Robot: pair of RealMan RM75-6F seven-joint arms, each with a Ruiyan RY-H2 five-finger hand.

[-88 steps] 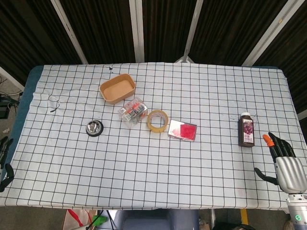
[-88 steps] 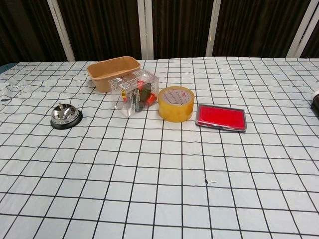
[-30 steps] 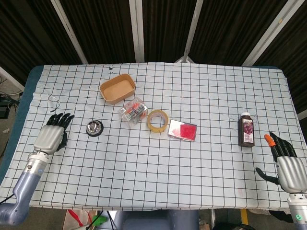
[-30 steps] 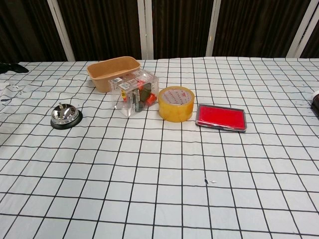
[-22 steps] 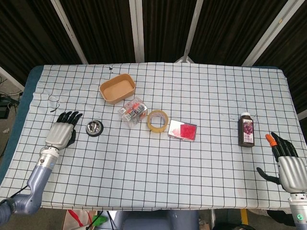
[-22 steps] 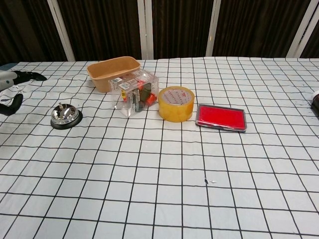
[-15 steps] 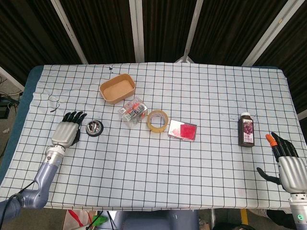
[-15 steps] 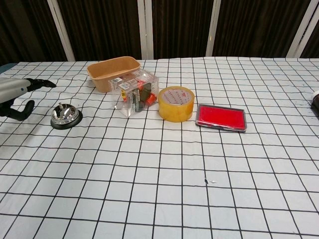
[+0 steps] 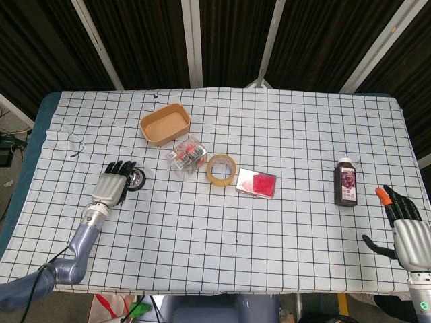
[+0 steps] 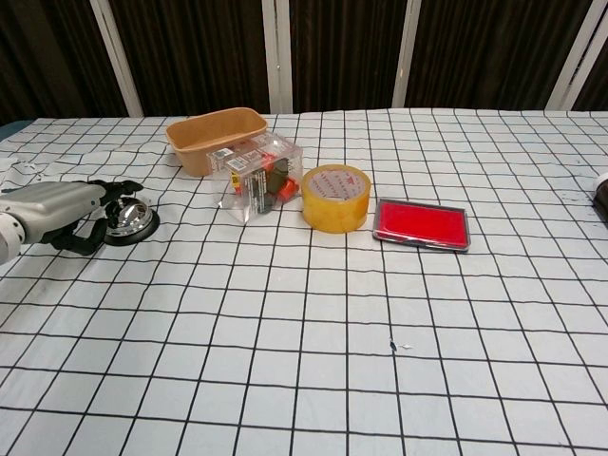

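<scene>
A small chrome bell (image 9: 138, 179) on a black base sits at the table's left. My left hand (image 9: 111, 186) lies flat just left of it, fingers half curled with the tips over the bell's near side. In the chest view the left hand (image 10: 65, 211) reaches the bell (image 10: 133, 219) at its top; whether they touch I cannot tell. It holds nothing. My right hand (image 9: 405, 233) hovers at the front right corner, fingers spread and holding nothing. A dark juice bottle (image 9: 347, 182) stands a little to its left.
A brown paper bowl (image 9: 164, 124) sits at the back. In front of it lies a clear plastic box (image 9: 186, 155), then a yellow tape roll (image 9: 221, 169) and a red ink pad (image 9: 256, 183). A checked cloth (image 9: 222, 256) covers the table.
My left hand came into view from the left edge and slid right until its fingers reached the bell. The right hand has barely moved.
</scene>
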